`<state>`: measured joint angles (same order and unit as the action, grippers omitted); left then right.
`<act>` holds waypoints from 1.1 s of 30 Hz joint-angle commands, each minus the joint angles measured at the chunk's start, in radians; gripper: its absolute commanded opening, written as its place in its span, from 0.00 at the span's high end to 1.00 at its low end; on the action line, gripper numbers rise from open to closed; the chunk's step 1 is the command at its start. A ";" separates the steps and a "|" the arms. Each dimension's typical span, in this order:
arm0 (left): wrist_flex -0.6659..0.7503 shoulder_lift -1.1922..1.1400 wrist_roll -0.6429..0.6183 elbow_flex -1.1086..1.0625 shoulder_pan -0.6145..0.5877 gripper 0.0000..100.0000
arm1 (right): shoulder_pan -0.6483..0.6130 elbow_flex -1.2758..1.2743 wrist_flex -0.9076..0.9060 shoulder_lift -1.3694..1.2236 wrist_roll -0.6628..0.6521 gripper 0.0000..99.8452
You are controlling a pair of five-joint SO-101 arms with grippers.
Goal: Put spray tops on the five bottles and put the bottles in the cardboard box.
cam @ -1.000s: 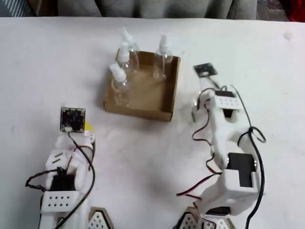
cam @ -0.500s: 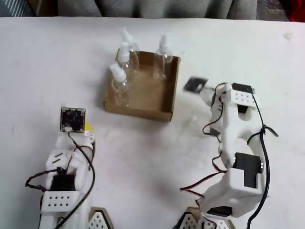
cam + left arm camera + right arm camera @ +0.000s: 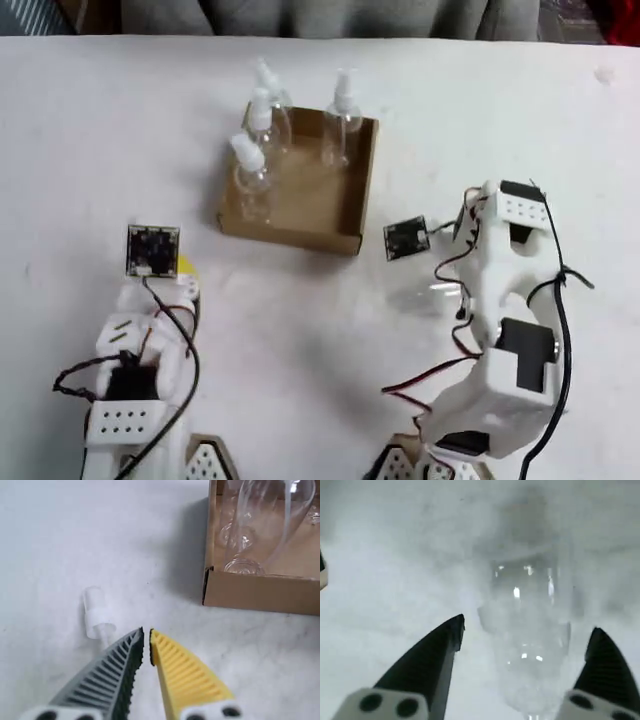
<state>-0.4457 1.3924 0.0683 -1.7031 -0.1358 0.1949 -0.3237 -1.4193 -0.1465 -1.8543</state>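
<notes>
Pulling back now, the right arm (image 3: 495,280) down at the table's 4 o'clock has swung its wrist in toward its own base. A second ago its camera board (image 3: 405,238) sat up by the 2 o'clock corner of the cardboard box (image 3: 290,228). Half a second ago it was sliding down along the box's right wall, and now it hangs just off the 4 o'clock corner.

The right gripper (image 3: 527,627) is spread wide. Its black fingers (image 3: 437,655) straddle a clear bottle (image 3: 527,590) lying on the white table (image 3: 100,130), and neither finger touches the glass as far as I can see (the neck end is too blurred to read).

Over at the box, nothing has shifted. Three capped bottles (image 3: 248,170) stand bunched along its 9-to-11 o'clock side, though I cannot tell whether the rearmost is inside the wall or just behind it. The fourth capped bottle (image 3: 342,115) stands upright in the 1 o'clock corner.

The left arm (image 3: 140,370) sits at the table's 8 o'clock, exactly where it was a second ago. The left gripper (image 3: 146,636) has its grey and yellow jaws pressed together on nothing. A loose white spray top (image 3: 95,612) lies on its side on the table just beside the grey jaw's tip, apart from it. A corner of the box is near, with bottle bases showing over its wall.
</notes>
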 commanded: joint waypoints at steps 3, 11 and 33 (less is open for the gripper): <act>0.034 -0.013 0.006 0.005 0.007 0.98 | -0.015 0.101 -0.035 0.024 0.087 0.71; 0.034 -0.013 0.006 0.005 0.007 0.98 | -0.012 0.428 -0.193 0.024 0.520 0.99; 0.029 -0.013 0.006 0.005 0.007 0.98 | 0.160 0.302 -0.288 0.335 1.290 0.98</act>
<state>-0.4457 1.3924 0.0683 -1.7031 -0.1358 0.3529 0.1074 -1.6893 0.0222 -0.5792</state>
